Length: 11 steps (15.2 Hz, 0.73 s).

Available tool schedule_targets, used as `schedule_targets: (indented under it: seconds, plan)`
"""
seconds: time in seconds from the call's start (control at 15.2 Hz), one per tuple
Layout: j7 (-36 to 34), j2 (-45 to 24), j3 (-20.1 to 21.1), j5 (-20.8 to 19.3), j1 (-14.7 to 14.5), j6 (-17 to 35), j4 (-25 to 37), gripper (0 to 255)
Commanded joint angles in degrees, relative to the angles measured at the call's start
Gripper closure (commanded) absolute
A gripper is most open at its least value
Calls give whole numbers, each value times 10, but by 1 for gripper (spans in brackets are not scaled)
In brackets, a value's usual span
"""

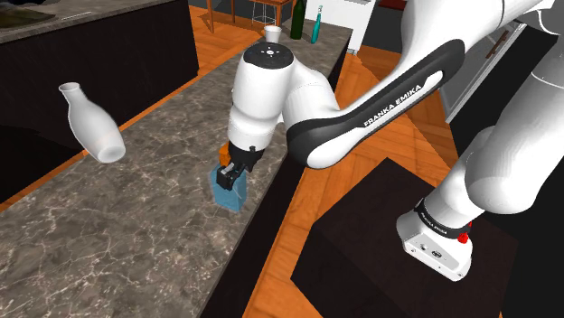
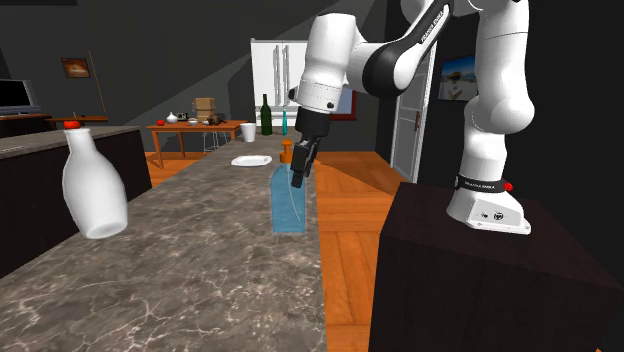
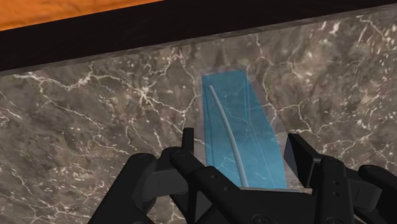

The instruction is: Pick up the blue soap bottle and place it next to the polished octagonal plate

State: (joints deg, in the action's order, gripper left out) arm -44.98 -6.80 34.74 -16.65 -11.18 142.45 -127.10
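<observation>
Black hand (image 3: 243, 143) (image 1: 233, 170) (image 2: 299, 172): points down at the worktop. Its fingers stand apart, one on each side of the soap bottle. In the wrist view a thin strip of worktop shows between each finger and the bottle. The hand grips nothing.
Soap bottle (image 3: 238, 114) (image 1: 228, 194) (image 2: 288, 210): blue, see-through and flat-sided, with an orange pump top. It stands upright on the worktop between the fingers, close to the edge that faces the stand. A thin grey tube runs down inside it.
Worktop (image 3: 95, 114) (image 1: 108, 226) (image 2: 200, 270): dark brown stone with white veins. It is long and narrow.
Stand (image 1: 380, 235) (image 2: 470, 290): dark box beside the worktop, carrying the arm's white base. A strip of floor lies between stand and worktop.
Floor (image 2: 345, 250) (image 1: 298, 217): orange wood boards.
Jug (image 1: 90, 122) (image 2: 93, 190): white, with a narrow neck. It is on the worktop, well apart from the soap bottle, toward the shoulder view's left.
Plate (image 2: 251, 160): white, lying flat on the worktop. It sits farther along than the soap bottle and well apart from it. Its outline is too small to tell.
Green bottle (image 2: 266, 115) (image 1: 297, 20): dark, upright, near the worktop's far end.
Teal bottle (image 2: 285, 122) (image 1: 317, 23): slim, upright, just beside the green bottle.
Table (image 2: 195, 128): wooden, beyond the worktop, with small items on it.
</observation>
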Motion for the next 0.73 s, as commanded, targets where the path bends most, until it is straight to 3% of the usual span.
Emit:
schedule_targets:
  seconds: [0.0,0.66]
  plan:
    - [0,0,0,0,0,0,0,255]
    - [45,47,8,57,7,-59,25,255]
